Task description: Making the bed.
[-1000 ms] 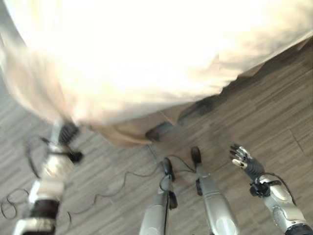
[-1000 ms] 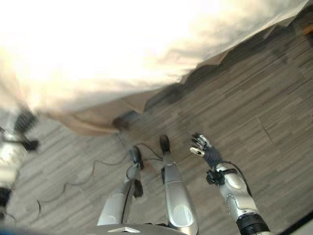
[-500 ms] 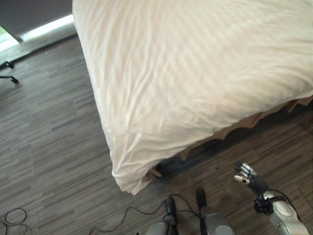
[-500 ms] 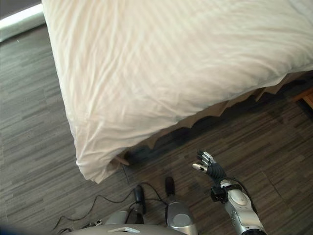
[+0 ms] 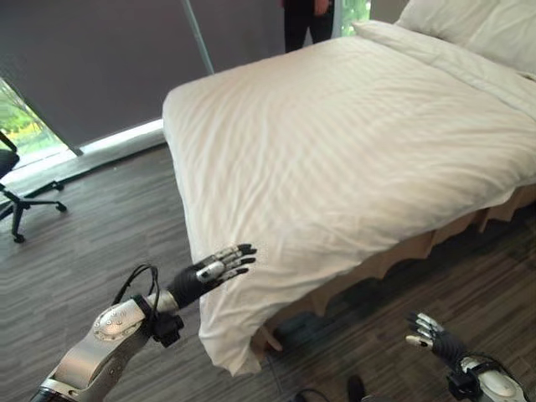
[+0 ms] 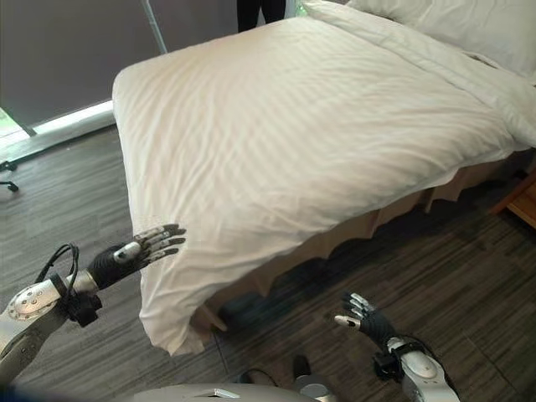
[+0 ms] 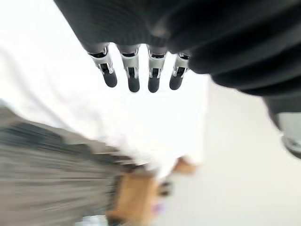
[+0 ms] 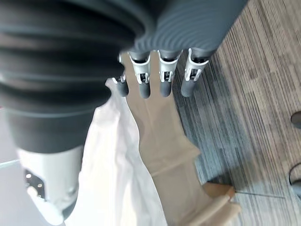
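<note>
I have the left hand (image 5: 213, 270) flat and empty beside the duvet (image 5: 352, 142) corner hanging off the bed's foot, right hand (image 6: 362, 314) loose and low over the floor (image 6: 469, 276); next, I judge, grasp and straighten that drooping corner.

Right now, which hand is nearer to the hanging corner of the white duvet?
Left. The left hand, fingers straight, is raised right beside the duvet corner, just off the cloth. The right hand hangs open low over the floor, well clear along the bed's side.
</note>
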### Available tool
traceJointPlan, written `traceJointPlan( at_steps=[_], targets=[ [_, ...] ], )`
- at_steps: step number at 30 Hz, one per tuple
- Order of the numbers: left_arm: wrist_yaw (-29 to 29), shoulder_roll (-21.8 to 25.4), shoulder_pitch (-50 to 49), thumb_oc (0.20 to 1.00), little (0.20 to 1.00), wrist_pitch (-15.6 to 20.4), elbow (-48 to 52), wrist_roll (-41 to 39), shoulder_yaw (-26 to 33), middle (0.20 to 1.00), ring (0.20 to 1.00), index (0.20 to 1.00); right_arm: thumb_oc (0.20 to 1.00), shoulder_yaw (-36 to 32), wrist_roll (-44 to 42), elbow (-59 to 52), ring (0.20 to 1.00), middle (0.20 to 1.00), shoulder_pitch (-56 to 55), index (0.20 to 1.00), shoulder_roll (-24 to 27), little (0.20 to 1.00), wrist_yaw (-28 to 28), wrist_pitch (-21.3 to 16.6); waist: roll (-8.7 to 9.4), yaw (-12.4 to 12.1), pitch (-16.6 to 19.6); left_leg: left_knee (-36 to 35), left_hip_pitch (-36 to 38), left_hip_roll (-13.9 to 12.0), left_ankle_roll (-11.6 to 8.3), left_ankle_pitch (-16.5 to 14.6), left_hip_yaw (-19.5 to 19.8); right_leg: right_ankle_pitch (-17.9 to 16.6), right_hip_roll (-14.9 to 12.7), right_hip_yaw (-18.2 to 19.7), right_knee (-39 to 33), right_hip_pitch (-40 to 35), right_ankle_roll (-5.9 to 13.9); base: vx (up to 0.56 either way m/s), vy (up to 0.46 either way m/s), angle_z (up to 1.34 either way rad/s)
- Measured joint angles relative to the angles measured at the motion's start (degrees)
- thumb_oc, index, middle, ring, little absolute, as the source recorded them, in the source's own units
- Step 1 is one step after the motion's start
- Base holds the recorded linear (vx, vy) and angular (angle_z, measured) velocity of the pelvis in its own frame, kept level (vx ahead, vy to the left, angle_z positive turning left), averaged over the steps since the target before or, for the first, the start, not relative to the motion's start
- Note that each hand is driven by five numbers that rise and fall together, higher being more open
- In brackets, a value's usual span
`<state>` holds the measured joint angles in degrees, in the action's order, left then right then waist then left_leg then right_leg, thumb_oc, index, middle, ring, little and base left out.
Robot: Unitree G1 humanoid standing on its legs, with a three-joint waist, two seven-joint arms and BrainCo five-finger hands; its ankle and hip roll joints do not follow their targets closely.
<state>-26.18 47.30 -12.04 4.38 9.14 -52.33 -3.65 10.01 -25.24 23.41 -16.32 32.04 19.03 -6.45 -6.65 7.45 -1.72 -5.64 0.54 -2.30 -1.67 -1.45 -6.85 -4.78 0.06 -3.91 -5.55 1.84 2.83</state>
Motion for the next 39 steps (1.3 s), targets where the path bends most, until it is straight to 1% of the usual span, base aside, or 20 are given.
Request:
traceJointPlan(
  at_steps=[2,4,5,7,9,11,12,13,15,17,18,20,21,22,26,28,29,31,34,39],
  targets=[
    [1.59,-6.94,1.94,1.0,1.0,3.18,-4.54,-1.58,1.3,1.0,1.0,1.0,1.0,0.71,0.04,0.0,1.0,1.0,-0.56,1.0,-0.08,1.0,0.65,-0.17,0.48,-0.16,0.05,0.2,0.68,0.01,0.02,0.0,0.96,0.79,-0.04,-0.82,0.55,-0.64,0.06,0.0,0.007,0.21],
    [4.74,-12.92,3.59,1.0,1.0,4.71,-10.5,-0.79,1.43,1.0,1.0,1.0,1.0,1.19,0.07,-0.09,1.0,1.0,-0.61,1.0,-0.08,1.0,1.12,-0.18,0.9,-0.17,0.2,0.26,0.76,0.01,0.06,-0.04,1.13,1.47,-0.1,-0.96,1.29,-0.48,-0.23,-0.02,0.027,0.07],
    [7.24,-14.52,3.68,0.2,0.2,5.1,-12.63,1.02,1.34,0.2,0.2,0.2,1.0,1.42,0.11,-0.12,1.0,1.0,-0.39,1.0,-0.16,1.0,1.23,-0.19,1.43,-0.05,0.17,0.15,0.48,0.01,0.25,-0.15,1.12,1.8,-0.09,-0.96,1.91,0.16,-0.5,-0.04,0.034,-0.04],
    [11.97,-15.99,4.02,0.2,0.2,5.53,-17.69,5.47,1.64,0.2,0.2,0.2,1.0,1.59,0.29,-0.11,1.0,1.0,-0.16,1.0,-0.32,1.0,1.21,-0.16,2.71,0.03,-0.45,0.19,0.23,-0.12,0.34,-0.03,1.02,2.18,-0.05,-0.81,3.23,1.09,-0.49,-0.09,0.03,-0.04],
    [15.63,-17.39,4.83,0.2,0.2,6.04,-22.4,6.43,1.88,0.2,0.2,0.2,1.0,1.82,0.5,-0.12,1.0,1.0,-0.53,1.0,-0.67,1.0,1.16,-0.12,4.39,0.28,-0.79,0.3,-0.67,-0.12,0.38,0.26,0.9,2.56,-0.08,-0.7,4.1,2.65,-0.41,-0.16,0.019,-0.02],
    [17.56,-20.21,7.86,0.2,0.2,6.67,-27.12,6.32,2.04,0.2,0.2,0.2,1.0,2.25,0.54,-0.44,1.0,1.0,-0.77,1.0,-0.72,1.0,1.17,-0.07,5.62,0.11,-1.51,0.33,-2.09,0.02,1.05,0.83,0.81,2.56,-0.25,-0.7,5.0,4.56,-0.29,-0.18,0.015,-0.01],
    [19.19,-22.14,10.33,0.2,0.2,6.91,-29.26,6.19,2.92,0.2,0.2,0.2,1.0,2.83,0.54,-0.88,1.0,1.0,0.16,1.0,-0.77,1.0,1.17,-0.09,6.21,-0.04,-2.46,0.33,-4.11,0.12,1.4,1.39,0.71,2.58,-0.5,-0.68,5.82,6.88,-0.36,-0.13,0.004,-0.08],
    [19.71,-22.25,12.36,0.2,0.2,6.99,-31.36,6.07,2.32,0.2,0.2,0.2,1.0,3.49,0.53,-0.89,1.0,1.0,1.04,1.0,-0.77,1.0,1.08,-0.09,7.14,0.23,-3.32,0.35,-5.18,0.14,1.44,2.06,0.2,1.94,-0.54,-0.5,5.78,8.23,-0.31,-0.2,0.008,-0.19],
    [20.55,-21.98,15.21,0.2,0.2,6.98,-33.85,5.87,2.0,0.2,0.2,0.2,1.0,4.42,0.53,-0.9,1.0,1.0,2.75,1.0,-0.79,1.0,1.06,-0.08,8.16,0.4,-5.18,0.35,-6.01,0.15,1.52,2.39,-0.48,0.72,-0.6,-0.41,5.35,8.98,-0.03,-0.14,0.012,-0.19],
    [20.79,-21.79,17.79,0.2,0.2,7.21,-33.84,5.8,1.66,0.2,0.2,0.2,1.0,4.48,0.49,-1.21,1.0,1.0,3.15,1.0,-0.43,1.0,0.9,-0.13,8.55,1.08,-7.3,0.35,-6.37,0.2,1.63,2.48,-0.72,-0.05,-0.6,-0.17,4.39,9.22,0.41,-0.12,0.014,-0.1],
    [20.78,-20.33,20.1,0.2,0.2,7.84,-34.22,5.74,1.69,0.2,0.2,0.2,1.0,4.47,0.48,-1.24,1.0,1.0,3.88,1.0,-0.27,1.0,0.88,-0.1,8.71,1.13,-9.1,0.34,-6.96,0.17,1.63,2.61,-1.26,-0.91,-0.53,0.16,3.46,9.24,0.27,-0.09,0.023,-0.15],
    [20.86,-19.38,21.62,0.2,0.2,8.02,-34.95,5.3,2.01,0.2,0.2,0.2,1.0,4.5,0.44,-1.23,1.0,1.0,4.05,1.0,-0.28,1.0,0.85,-0.13,8.87,1.44,-9.58,0.34,-7.56,0.15,1.61,2.62,-2.1,-2.33,-0.38,0.77,1.95,9.73,0.15,-0.06,0.026,-0.23],
    [20.81,-17.59,23.16,0.2,0.2,8.3,-34.97,5.14,1.87,0.2,0.2,0.2,1.0,4.72,0.43,-1.3,1.0,1.0,4.7,1.0,-0.26,1.0,0.85,-0.1,8.9,1.26,-10.59,0.33,-7.82,0.12,1.61,2.62,-2.43,-3.03,-0.26,1.2,0.81,9.44,-0.03,-0.03,0.014,-0.19],
    [20.8,-16.98,23.89,0.2,0.2,8.48,-34.98,5.12,2.06,0.2,0.2,0.2,1.0,4.73,0.43,-1.3,1.0,1.0,4.92,1.0,-0.26,1.0,0.83,-0.11,8.93,1.66,-10.91,0.33,-8.0,0.11,1.61,2.61,-2.5,-3.53,-0.19,1.27,0.14,9.31,-0.06,-0.05,0.023,-0.12],
    [20.7,-15.21,27.24,0.2,0.2,9.4,-35.09,5.11,1.93,0.2,0.2,0.2,1.0,6.38,0.2,-1.74,1.0,1.0,6.0,1.0,0.05,1.0,0.8,-0.2,9.09,1.98,-11.17,0.32,-8.37,-0.34,1.52,2.53,-3.26,-3.78,0.31,1.8,-0.1,9.84,-0.15,-0.04,0.018,-0.08],
    [20.62,-14.24,29.47,0.2,0.2,9.58,-35.87,4.77,2.05,0.2,0.2,0.2,1.0,6.47,0.0,-2.32,1.0,1.0,7.17,1.0,0.16,1.0,0.83,-0.33,9.55,1.89,-12.71,0.32,-8.57,-0.47,1.51,2.54,-3.34,-3.93,0.48,1.91,-0.09,10.03,-0.32,-0.07,-0.001,-0.04],
    [20.35,-13.96,30.91,0.2,0.2,10.47,-37.1,2.01,3.56,0.2,0.2,0.2,1.0,6.67,-0.09,-2.37,1.0,1.0,8.61,1.0,0.18,1.0,0.78,-0.77,10.02,1.93,-14.17,0.32,-9.69,-0.5,1.28,2.66,-3.37,-3.97,0.5,2.01,-0.09,11.2,-0.3,-0.05,-0.007,-0.02],
    [20.28,-13.71,30.87,0.2,0.2,10.79,-37.36,0.99,3.65,0.2,0.2,0.2,1.0,6.79,-0.11,-2.31,1.0,1.0,9.08,1.0,0.17,1.0,0.68,-0.92,10.45,1.96,-15.19,0.32,-9.85,-0.54,1.23,2.7,-3.38,-4.06,0.52,2.0,-0.1,11.39,-0.26,0.0,0.0,0.0],
    [19.5,-13.9,30.69,0.2,0.2,11.9,-41.45,0.66,4.24,0.2,0.2,0.2,1.0,7.26,-0.61,-2.35,1.0,1.0,9.56,1.0,0.17,1.0,0.0,-1.44,10.94,1.93,-16.33,0.33,-10.4,-0.57,1.19,2.75,-3.39,-4.26,0.61,2.0,-0.09,11.96,-0.48,0.0,0.0,0.0],
    [18.48,-13.87,29.99,0.2,0.2,13.78,-41.23,0.96,4.34,0.2,0.2,0.2,1.0,7.5,-1.76,-2.51,1.0,1.0,10.51,1.0,0.18,1.0,-0.23,-1.83,11.21,1.22,-17.69,0.33,-10.46,-0.69,1.19,2.74,-3.27,-4.41,0.71,1.8,-0.09,11.93,-0.33,-0.01,-0.001,0.0]
  ],
)
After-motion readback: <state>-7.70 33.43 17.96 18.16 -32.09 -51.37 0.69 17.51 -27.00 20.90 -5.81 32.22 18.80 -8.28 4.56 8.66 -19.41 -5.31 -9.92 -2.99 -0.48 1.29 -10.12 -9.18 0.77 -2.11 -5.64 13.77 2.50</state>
